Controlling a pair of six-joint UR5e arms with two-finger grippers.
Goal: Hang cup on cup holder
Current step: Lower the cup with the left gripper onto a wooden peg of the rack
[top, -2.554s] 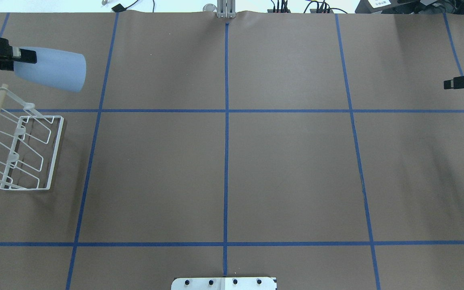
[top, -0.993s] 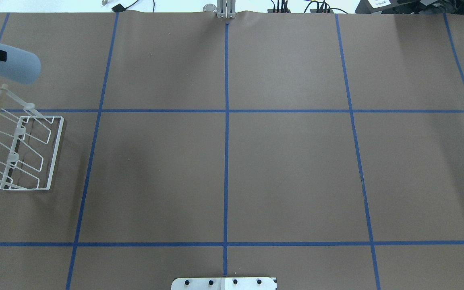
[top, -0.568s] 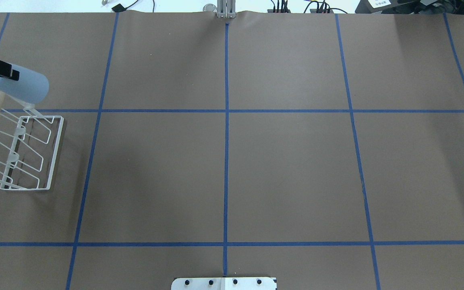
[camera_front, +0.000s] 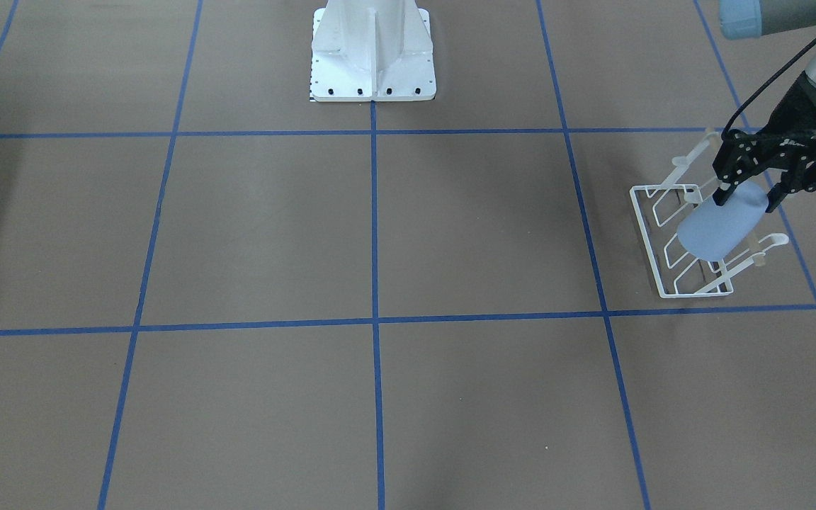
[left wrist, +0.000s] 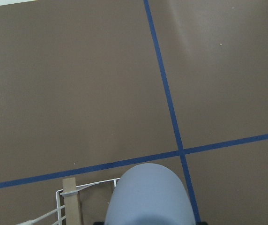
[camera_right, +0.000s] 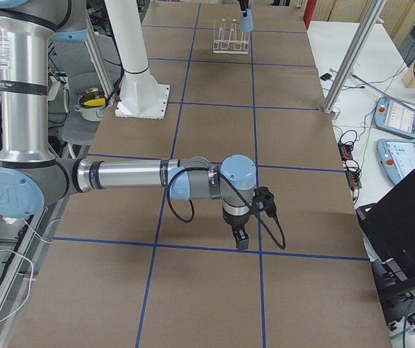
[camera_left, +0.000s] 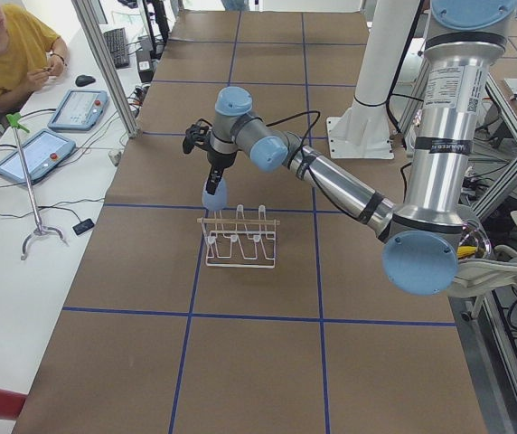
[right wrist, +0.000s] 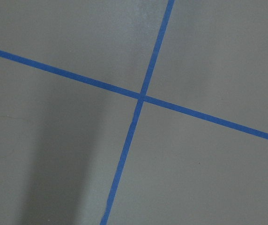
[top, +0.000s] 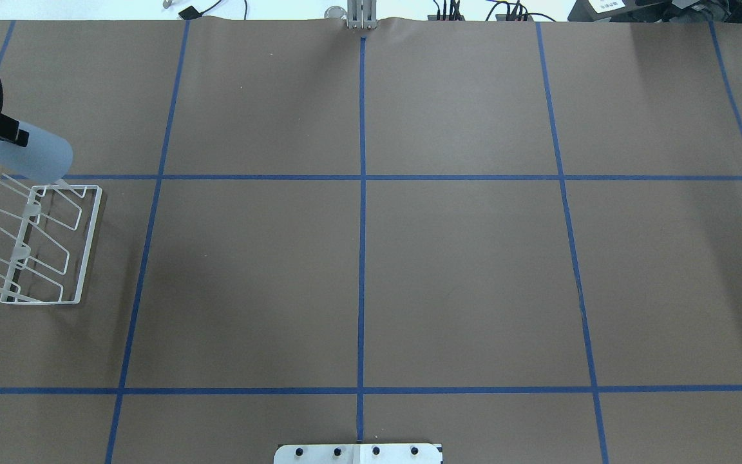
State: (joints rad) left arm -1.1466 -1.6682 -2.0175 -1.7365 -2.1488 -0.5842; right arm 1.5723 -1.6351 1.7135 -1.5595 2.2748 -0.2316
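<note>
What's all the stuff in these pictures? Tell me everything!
table: one, brown, crossed by blue tape lines.
cup holder: one, white wire with a tan rod, on the table at the robot's left.
cup: one, pale blue, tilted above the cup holder's far end.
person: one, yellow shirt, beside the table.
robot base: one, white, table's near edge.
left end effector: one, black, shut on the cup.
right end effector: one, black, low over bare table; open or shut unclear.
</note>
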